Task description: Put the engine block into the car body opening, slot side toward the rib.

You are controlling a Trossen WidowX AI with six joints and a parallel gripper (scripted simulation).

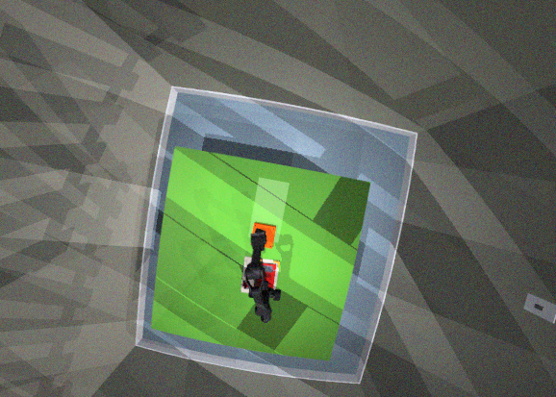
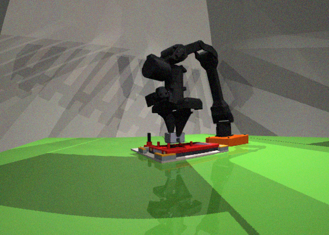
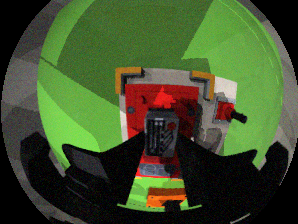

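Observation:
My gripper [image 2: 174, 134] [image 3: 160, 135] points straight down and is shut on the grey engine block [image 2: 169, 138] [image 3: 160, 132]. The block is upright, held low over the middle of the red car body [image 1: 273, 275] [image 2: 199, 148] [image 3: 134, 95]. In the exterior view its underside is close to the body's top; whether they touch cannot be told. In the wrist view the block's top shows dark slots and a small red mark. The opening and the rib are hidden or too dark to make out. In the top view the arm covers the block.
The body lies on a pale plate [image 2: 184, 157] [image 3: 170, 76] with orange-and-grey corner brackets [image 2: 165, 156] [image 3: 203, 80]. Beside it stands a red piece [image 3: 224, 111] with an upright black peg [image 2: 148, 138] [image 3: 240, 118]. The arm's orange base [image 1: 270, 238] [image 2: 227, 140] [image 3: 162, 198] is behind the body.

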